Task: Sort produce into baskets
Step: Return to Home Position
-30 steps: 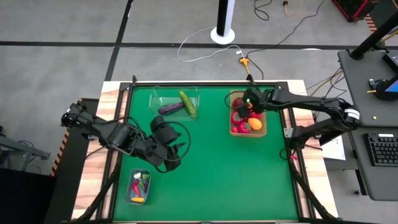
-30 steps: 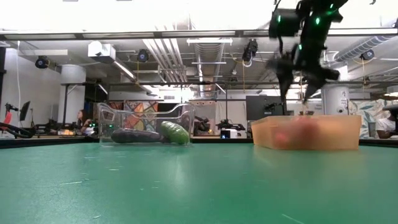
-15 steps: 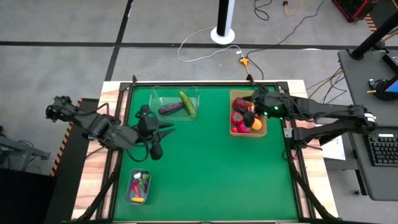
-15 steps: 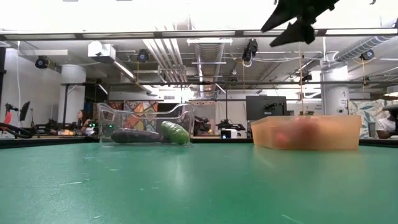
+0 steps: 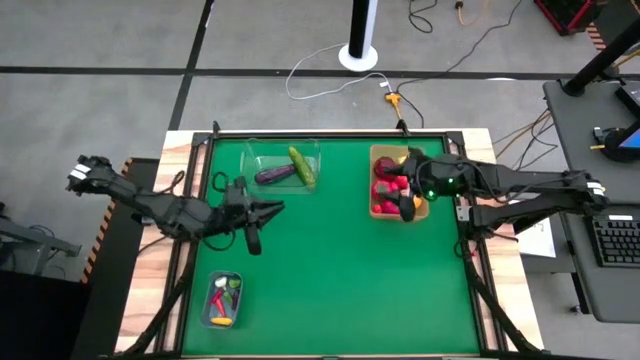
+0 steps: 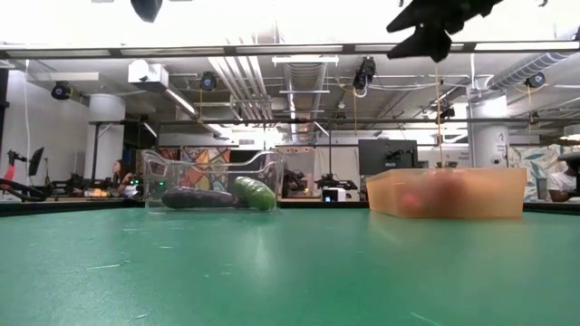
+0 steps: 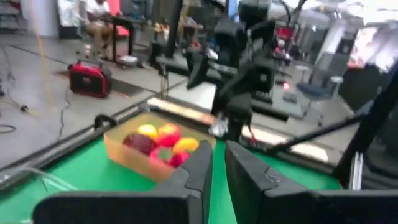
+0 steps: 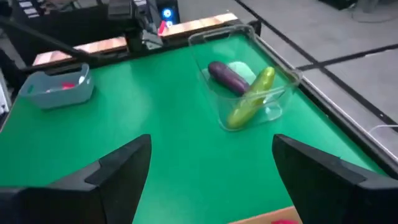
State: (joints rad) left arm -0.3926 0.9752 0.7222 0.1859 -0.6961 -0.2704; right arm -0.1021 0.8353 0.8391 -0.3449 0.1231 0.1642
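Right tool point(image 8: 210, 146), wide and empty, has lifted above wooden tray point(image 5: 385, 149); left tool point(image 7: 219, 152), narrow, pulled back well left of tray; produce point(image 5: 383, 188) all binned, sorting judged complete

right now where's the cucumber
In the high view the cucumber lies in the clear tub near the table's far edge, left of centre, with the eggplant beside it.

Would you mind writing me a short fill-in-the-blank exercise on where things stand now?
The cucumber lies in the clear tub beside the ____.
The chillies lie in the ____ tub.
The right gripper, above the tray, is ____.
Missing words: eggplant; blue; open.
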